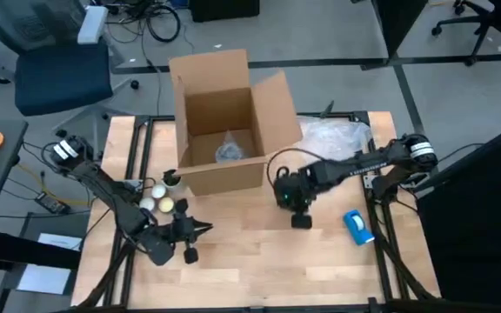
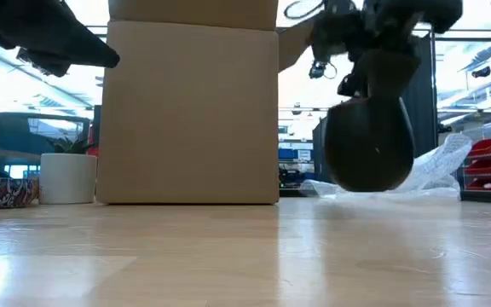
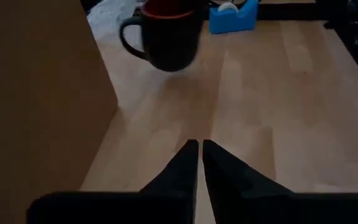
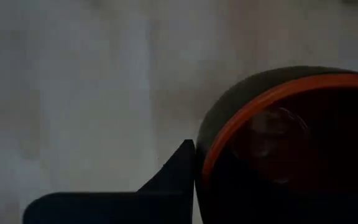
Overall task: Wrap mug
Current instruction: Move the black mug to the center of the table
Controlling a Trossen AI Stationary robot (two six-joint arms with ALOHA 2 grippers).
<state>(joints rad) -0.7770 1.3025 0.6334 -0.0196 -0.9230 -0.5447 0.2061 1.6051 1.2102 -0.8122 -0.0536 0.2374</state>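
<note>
While the right tool (image 1: pixel 301 217) hangs near the middle of the counter (image 1: pixel 259 269) in the high view, it is clamped on the mug (image 1: pixel 302 221), which sits at about 5 o'clock from the open cardboard box (image 1: pixel 224 122). The left tool (image 1: pixel 200 229) waits at about 7 o'clock from the box, its fingers pressed together on nothing. A blue tape dispenser (image 1: pixel 358 226) lies at 3 o'clock from the mug, and crumpled clear plastic wrap (image 1: pixel 337 136) lies beside the box at its 3 o'clock.

In the low view the mug (image 2: pixel 369 145) is dark and round under the right arm, and it seems to hang just clear of the counter, though the gap is hard to read. A white pot (image 2: pixel 68 177) stands at 9 o'clock from the box (image 2: pixel 190 111).

The left wrist view shows that tool's closed fingertips (image 3: pixel 191 155) pointing toward the mug (image 3: pixel 166 37), well apart from it.

The right wrist view shows one finger (image 4: pixel 176 171) against the mug's orange rim (image 4: pixel 278 93).
</note>
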